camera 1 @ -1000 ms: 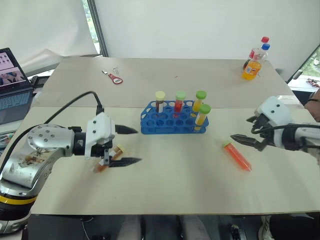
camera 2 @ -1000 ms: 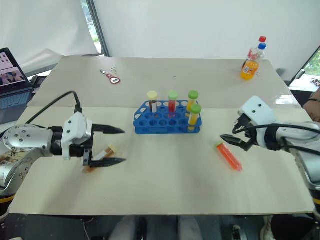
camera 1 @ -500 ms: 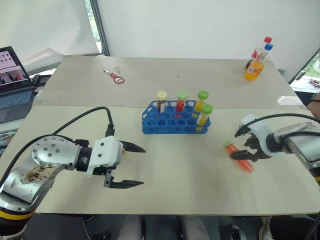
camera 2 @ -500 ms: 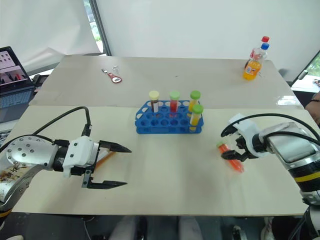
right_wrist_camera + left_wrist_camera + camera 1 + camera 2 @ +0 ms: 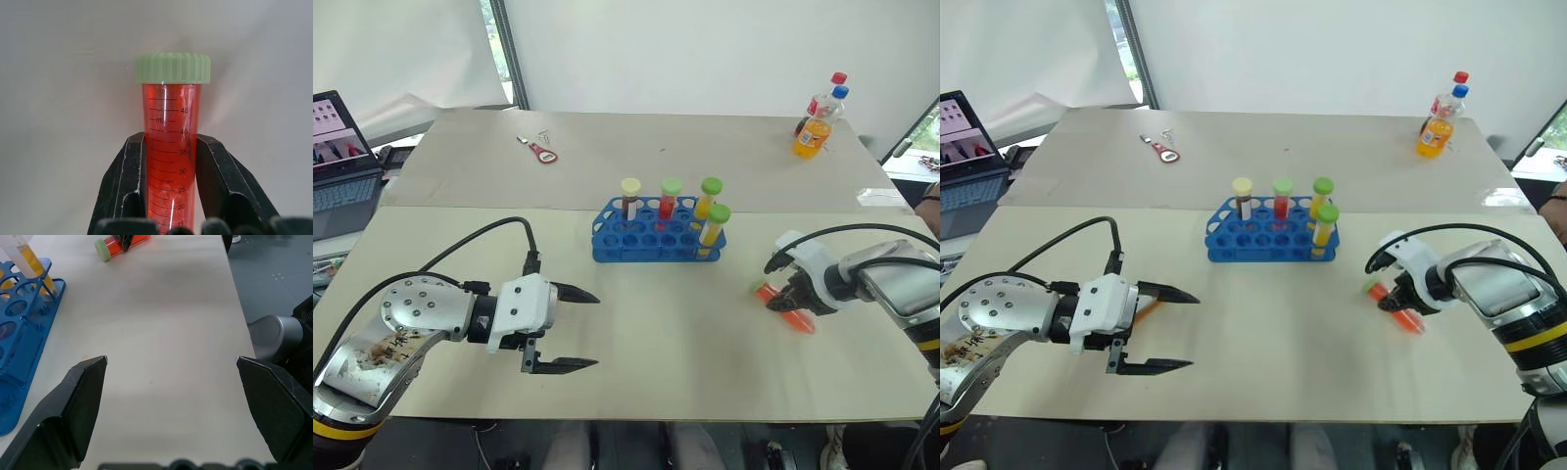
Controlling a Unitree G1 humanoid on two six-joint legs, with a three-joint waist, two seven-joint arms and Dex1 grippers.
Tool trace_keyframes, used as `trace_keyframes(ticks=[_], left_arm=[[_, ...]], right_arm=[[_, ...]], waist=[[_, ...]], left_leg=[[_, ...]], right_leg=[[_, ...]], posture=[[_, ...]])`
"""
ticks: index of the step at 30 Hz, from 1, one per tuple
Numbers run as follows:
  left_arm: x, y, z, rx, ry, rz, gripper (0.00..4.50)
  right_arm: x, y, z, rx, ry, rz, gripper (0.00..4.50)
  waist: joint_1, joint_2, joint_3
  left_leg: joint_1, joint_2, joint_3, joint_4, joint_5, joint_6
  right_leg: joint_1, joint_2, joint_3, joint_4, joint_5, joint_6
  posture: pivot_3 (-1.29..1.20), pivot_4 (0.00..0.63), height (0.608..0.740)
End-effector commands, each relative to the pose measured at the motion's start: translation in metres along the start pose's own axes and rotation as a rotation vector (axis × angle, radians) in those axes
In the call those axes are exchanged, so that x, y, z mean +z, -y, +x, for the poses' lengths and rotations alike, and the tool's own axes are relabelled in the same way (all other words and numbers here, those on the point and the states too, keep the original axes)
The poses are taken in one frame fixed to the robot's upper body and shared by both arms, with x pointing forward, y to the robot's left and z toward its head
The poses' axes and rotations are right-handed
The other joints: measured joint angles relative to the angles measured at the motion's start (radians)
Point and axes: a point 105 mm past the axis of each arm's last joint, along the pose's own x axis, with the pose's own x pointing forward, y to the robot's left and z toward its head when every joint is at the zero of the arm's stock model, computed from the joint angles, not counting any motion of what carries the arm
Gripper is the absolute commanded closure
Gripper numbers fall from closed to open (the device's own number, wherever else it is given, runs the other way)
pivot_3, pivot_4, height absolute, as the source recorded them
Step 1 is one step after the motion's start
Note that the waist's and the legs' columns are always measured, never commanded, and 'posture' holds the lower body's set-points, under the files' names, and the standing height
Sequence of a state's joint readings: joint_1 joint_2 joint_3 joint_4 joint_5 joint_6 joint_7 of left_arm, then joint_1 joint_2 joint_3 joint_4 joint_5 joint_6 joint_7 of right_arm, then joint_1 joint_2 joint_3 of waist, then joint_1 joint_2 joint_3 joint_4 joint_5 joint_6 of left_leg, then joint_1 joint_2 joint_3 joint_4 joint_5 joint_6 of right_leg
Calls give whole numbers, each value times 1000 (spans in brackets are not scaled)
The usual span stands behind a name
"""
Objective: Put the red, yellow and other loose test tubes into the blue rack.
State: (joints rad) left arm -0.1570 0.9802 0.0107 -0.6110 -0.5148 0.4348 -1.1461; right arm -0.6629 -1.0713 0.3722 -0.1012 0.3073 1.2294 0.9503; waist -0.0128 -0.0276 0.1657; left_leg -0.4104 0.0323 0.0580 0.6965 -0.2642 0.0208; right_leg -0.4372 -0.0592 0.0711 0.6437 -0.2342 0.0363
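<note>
My right end effector (image 5: pixel 168 161) is closed on the red test tube (image 5: pixel 170 147), black wedge-shaped fingers (image 5: pixel 124 186) pressed flat against both sides of its clear graduated barrel; the ribbed pale-green screw cap stands clear beyond the fingertips. The tube lies on its side on the smooth, matte cream worktop (image 5: pixel 685 343), to the right of the blue rack (image 5: pixel 656 235) and well apart from it. The rack is a glossy plastic grid of round holes holding four upright tubes: one with a yellow cap and dark contents (image 5: pixel 628 196), one with a green cap and red liquid (image 5: pixel 668 199), and two green-capped tubes of yellow liquid (image 5: pixel 709 196) (image 5: pixel 713 225). My left end effector (image 5: pixel 570 329) hangs open over the near left of the worktop, its two tapered black fingers (image 5: pixel 573 292) spread wide with nothing between them; a sliver of an orange tube (image 5: pixel 1146 309) shows behind the upper finger, too hidden to describe. At the far edge stand two plastic bottles (image 5: pixel 811 127), one of orange drink, and a small red-handled tool (image 5: pixel 540 152) lies far left.
</note>
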Motion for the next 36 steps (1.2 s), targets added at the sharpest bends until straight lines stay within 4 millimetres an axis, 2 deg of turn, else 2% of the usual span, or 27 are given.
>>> trace_keyframes(ticks=[1,4,7,11,15,21,26,31,36], left_arm=[[3,-13,-12,97,21,-4,0],[3,-23,-20,179,52,-33,0],[10,-29,-28,241,119,-62,0],[15,-32,-36,272,165,-68,0],[12,-33,-37,268,142,-80,0],[10,-36,-35,265,123,-100,0],[11,-38,-34,257,119,-91,0],[12,-38,-33,256,120,-87,0],[13,-39,-31,253,126,-84,0]], right_arm=[[41,-22,-24,57,205,-93,3516],[71,-48,-28,125,417,-138,3516],[105,-71,-38,176,750,-134,3517],[136,-77,-39,84,1031,-96,3517],[158,-74,-28,-60,1187,-42,3517],[167,-70,-12,-168,1279,36,3519],[163,-62,6,-253,1263,68,3519],[160,-53,15,-309,1252,83,3520],[161,-54,24,-314,1247,93,3520]], waist=[[-2,0,0],[-5,0,0],[-3,-1,-1],[3,-1,-1],[0,-2,-1],[-3,-1,-1],[-4,-1,-1],[-5,-1,-1],[-3,-1,-1]], left_leg=[[0,0,0,0,0,0],[0,1,-2,0,0,0],[0,1,-4,0,0,0],[-2,0,-5,1,0,0],[-2,-1,-3,3,0,-1],[-1,0,-3,1,1,-2],[-1,0,-2,0,1,-2],[0,0,-2,0,1,-2],[1,0,-3,0,1,-2]], right_leg=[[0,0,0,0,0,0],[0,1,0,1,0,0],[0,1,-1,2,0,0],[-1,-1,-2,3,0,0],[0,-1,-2,3,1,1],[-1,0,-2,4,1,0],[-1,0,-2,4,1,0],[0,0,-2,4,1,0],[1,0,-2,4,1,0]], posture=[[0,150,733],[0,150,733],[0,150,733],[0,150,733],[0,150,733],[0,150,733],[0,150,733],[0,150,733],[0,150,733]])
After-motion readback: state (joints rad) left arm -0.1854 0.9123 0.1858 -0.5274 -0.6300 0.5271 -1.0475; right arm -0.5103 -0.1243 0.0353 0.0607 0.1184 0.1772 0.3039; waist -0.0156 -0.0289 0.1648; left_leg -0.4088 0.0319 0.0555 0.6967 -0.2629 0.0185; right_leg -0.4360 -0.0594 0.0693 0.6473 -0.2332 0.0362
